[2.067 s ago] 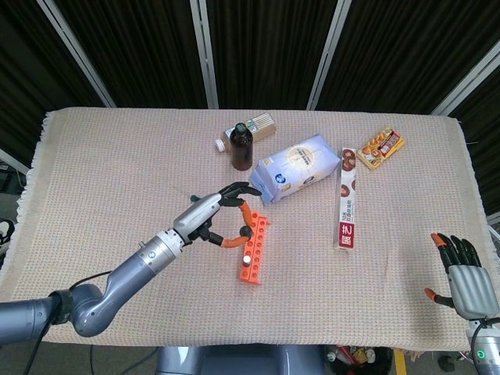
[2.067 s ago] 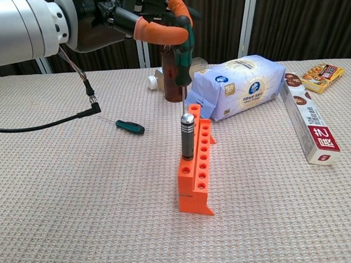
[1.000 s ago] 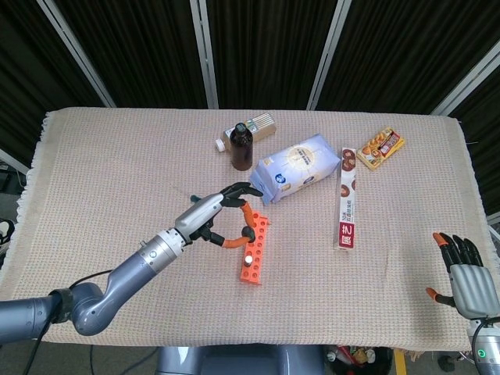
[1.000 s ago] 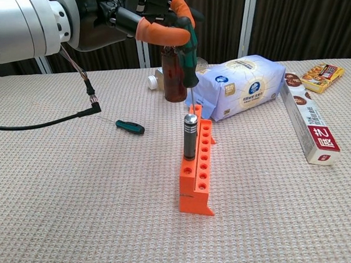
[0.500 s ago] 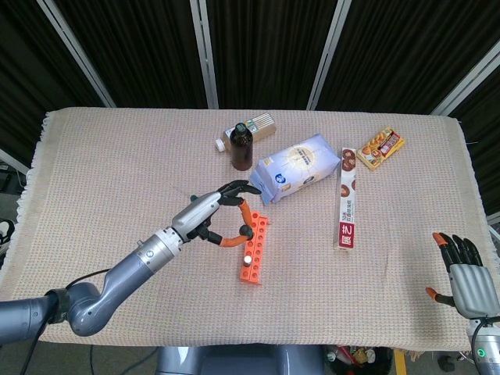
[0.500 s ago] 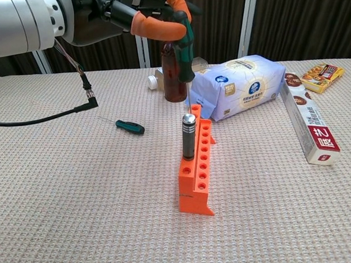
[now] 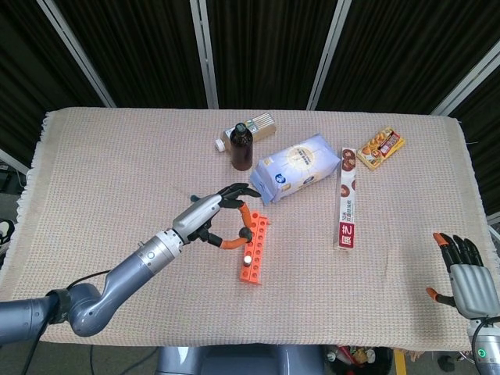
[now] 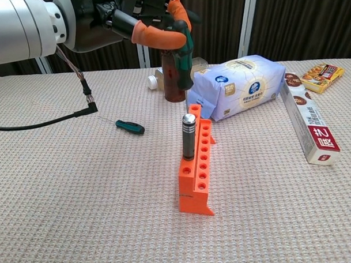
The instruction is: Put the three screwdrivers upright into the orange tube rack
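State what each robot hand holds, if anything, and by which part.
The left hand pinches a green-handled screwdriver by its handle, above the orange rack. The right hand holds nothing.

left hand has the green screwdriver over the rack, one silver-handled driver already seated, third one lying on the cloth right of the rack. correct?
Not quite. The third screwdriver lies on the cloth left of the orange rack, as the chest view shows. The rest holds: the left hand holds the green screwdriver above the rack, and the silver-handled driver stands in it.

Matt woven tablecloth (image 8: pixel 80 198), glossy plastic orange rack (image 8: pixel 198 176), metal-handled screwdriver (image 8: pixel 189 137).
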Available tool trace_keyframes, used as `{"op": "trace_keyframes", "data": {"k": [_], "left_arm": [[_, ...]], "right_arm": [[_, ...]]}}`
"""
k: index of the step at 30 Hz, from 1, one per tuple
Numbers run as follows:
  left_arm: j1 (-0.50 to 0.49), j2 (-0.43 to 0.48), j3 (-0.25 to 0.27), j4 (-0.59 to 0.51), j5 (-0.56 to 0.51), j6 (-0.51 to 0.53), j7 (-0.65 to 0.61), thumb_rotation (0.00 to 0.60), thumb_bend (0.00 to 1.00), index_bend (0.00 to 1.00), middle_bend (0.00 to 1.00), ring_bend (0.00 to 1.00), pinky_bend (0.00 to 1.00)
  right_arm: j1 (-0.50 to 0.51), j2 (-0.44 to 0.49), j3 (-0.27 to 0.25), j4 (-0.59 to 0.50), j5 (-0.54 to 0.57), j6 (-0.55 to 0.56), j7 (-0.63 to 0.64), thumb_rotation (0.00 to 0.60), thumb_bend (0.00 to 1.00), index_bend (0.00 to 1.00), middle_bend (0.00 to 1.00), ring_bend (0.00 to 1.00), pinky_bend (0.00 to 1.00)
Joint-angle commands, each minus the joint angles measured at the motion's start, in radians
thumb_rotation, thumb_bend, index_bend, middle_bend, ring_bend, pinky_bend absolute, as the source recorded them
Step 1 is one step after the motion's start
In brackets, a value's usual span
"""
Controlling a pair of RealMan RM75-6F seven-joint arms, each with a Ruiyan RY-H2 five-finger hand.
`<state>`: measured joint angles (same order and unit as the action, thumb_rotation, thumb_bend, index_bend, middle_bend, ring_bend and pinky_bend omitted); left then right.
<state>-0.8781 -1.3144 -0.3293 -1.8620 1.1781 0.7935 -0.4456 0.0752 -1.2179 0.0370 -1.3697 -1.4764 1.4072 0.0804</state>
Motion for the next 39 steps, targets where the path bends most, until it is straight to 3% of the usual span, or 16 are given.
{"op": "trace_keyframes", "data": {"k": [1, 26, 39], "left_arm": [[-0.001, -0.004, 0.003, 0.006, -0.004, -0.001, 0.005, 0.6, 0.49, 0.82, 0.13, 0.0, 0.0], [0.013, -0.164, 0.052, 0.153, -0.073, 0.005, 0.007, 0.6, 0.49, 0.81, 0.12, 0.0, 0.0], [0.02, -0.195, 0.053, 0.191, -0.078, -0.008, 0.012, 0.6, 0.49, 0.8, 0.11, 0.0, 0.0]], "right_arm": [[0.0, -0.001, 0.0, 0.001, 0.001, 0.0, 0.001, 0.6, 0.0, 0.04, 0.07, 0.0, 0.06], [-0.002, -0.001, 0.002, 0.002, 0.01, -0.005, 0.0, 0.6, 0.0, 0.04, 0.07, 0.0, 0.06], [0.0, -0.002, 0.004, 0.003, 0.013, -0.01, -0.004, 0.6, 0.0, 0.04, 0.07, 0.0, 0.06]]}}
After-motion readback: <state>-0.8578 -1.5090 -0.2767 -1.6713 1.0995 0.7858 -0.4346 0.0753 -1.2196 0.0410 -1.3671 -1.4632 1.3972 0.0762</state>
